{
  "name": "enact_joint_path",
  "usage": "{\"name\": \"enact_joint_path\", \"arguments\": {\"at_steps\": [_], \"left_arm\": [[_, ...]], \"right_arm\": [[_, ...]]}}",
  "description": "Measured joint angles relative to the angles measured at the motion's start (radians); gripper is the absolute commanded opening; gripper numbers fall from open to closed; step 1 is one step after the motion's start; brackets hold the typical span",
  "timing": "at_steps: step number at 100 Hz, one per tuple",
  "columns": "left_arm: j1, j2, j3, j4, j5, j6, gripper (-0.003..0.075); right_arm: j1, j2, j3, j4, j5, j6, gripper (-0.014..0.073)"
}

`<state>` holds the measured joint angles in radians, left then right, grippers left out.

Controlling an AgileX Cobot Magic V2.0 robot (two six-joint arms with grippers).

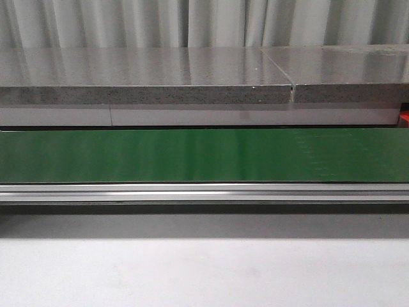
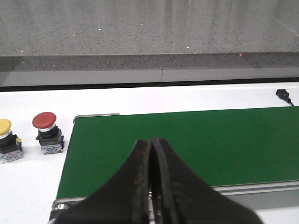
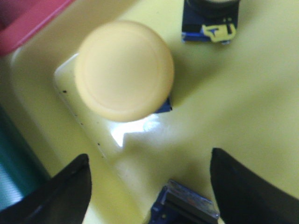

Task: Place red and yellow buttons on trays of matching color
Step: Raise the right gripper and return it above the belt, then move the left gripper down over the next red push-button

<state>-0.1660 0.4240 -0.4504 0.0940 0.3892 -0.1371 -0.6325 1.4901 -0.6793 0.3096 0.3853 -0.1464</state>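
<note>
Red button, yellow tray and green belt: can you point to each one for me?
red button (image 2: 44, 120): left wrist view, on its round red cap.
yellow tray (image 3: 243, 98): right wrist view, on a bare patch of its floor.
green belt (image 1: 204, 155): front view, on the middle of its top surface.

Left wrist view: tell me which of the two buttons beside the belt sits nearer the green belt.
The red button. It stands right by the green belt's end, while the yellow button sits beyond it, farther from the belt.
</note>
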Motion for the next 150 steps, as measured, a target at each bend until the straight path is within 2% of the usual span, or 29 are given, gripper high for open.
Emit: {"name": "enact_joint_path", "arguments": {"at_steps": [22,53,66,88,103,113,139,146,150], "left_arm": [[0.000,0.000,0.000,0.000,0.000,0.000,-0.0019],[0.000,0.000,0.000,0.000,0.000,0.000,-0.0019],[0.000,0.000,0.000,0.000,0.000,0.000,-0.0019],[0.000,0.000,0.000,0.000,0.000,0.000,-0.0019],[0.000,0.000,0.000,0.000,0.000,0.000,-0.0019],[0.000,0.000,0.000,0.000,0.000,0.000,-0.0019],[0.000,0.000,0.000,0.000,0.000,0.000,-0.0019],[0.000,0.000,0.000,0.000,0.000,0.000,-0.0019],[0.000,0.000,0.000,0.000,0.000,0.000,-0.0019]], "right_arm": [[-0.002,-0.099,-0.017,0.000,0.026,0.000,0.0563],[0.021,-0.363,-0.017,0.007,0.068,0.002,0.0563],[0.113,-0.473,-0.017,0.009,0.076,-0.015,0.0563],[0.327,-0.629,-0.017,0.011,0.084,-0.124,0.0563],[0.426,-0.704,-0.017,0.013,0.103,-0.179,0.0549],[0.470,-0.741,-0.015,0.013,0.107,-0.208,0.0456],[0.508,-0.769,-0.009,0.013,0.123,-0.218,0.0015],[0.508,-0.769,-0.009,0.013,0.123,-0.220,-0.0071],[0.508,-0.769,-0.009,0.013,0.123,-0.220,-0.0062]]}}
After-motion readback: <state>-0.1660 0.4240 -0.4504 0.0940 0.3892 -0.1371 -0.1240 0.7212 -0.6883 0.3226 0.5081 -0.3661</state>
